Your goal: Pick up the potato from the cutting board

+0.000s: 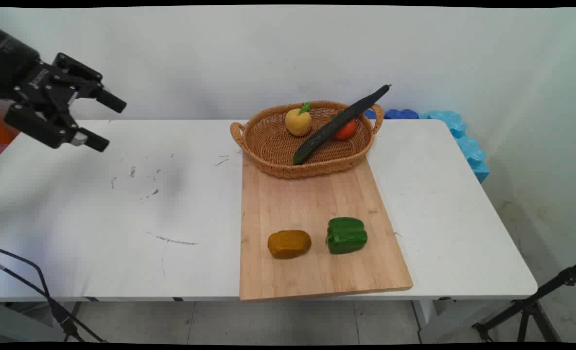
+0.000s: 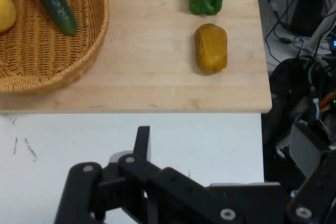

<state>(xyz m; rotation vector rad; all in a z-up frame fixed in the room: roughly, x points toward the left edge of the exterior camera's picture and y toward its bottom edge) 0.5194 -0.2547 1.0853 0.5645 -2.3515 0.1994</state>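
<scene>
Your tool hangs wide apart and empty above the desk's far left. Well to its right, a cutting board carries a brown potato, a green pepper and a wicker basket holding a cucumber.

Left tabletop bare; board, basket block centre.

No legible text (gripper lettering blurred)
</scene>
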